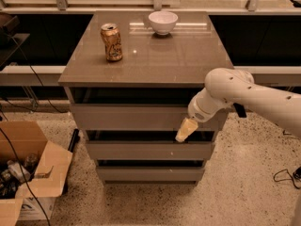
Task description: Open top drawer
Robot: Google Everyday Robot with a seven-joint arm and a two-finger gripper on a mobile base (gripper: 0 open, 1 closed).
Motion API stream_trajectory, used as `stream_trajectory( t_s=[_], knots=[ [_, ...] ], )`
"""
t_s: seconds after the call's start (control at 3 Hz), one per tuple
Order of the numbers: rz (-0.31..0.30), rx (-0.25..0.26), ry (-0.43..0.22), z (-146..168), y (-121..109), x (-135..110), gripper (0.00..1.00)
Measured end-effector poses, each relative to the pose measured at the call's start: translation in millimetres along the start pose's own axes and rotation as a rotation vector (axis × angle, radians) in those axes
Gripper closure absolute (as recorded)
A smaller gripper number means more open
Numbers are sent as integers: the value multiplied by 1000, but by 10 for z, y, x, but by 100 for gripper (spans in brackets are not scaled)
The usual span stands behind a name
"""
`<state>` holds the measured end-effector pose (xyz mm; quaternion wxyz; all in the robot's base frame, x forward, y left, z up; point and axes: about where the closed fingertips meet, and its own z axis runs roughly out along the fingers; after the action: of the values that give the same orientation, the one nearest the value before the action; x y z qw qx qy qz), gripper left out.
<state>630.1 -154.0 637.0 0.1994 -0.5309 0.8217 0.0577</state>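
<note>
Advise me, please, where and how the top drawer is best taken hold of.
Probably its upper edge, approached from above. The top drawer has a flat, handle-less front, but a dark gap runs above that edge, leaving a lip to hook. The gripper sits there, right of centre.
</note>
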Motion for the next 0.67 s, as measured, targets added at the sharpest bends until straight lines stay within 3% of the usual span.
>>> stream_trajectory(
  t_s=[0.67],
  knots=[
    [0,0,0,-53,-6,-22,61]
  ],
)
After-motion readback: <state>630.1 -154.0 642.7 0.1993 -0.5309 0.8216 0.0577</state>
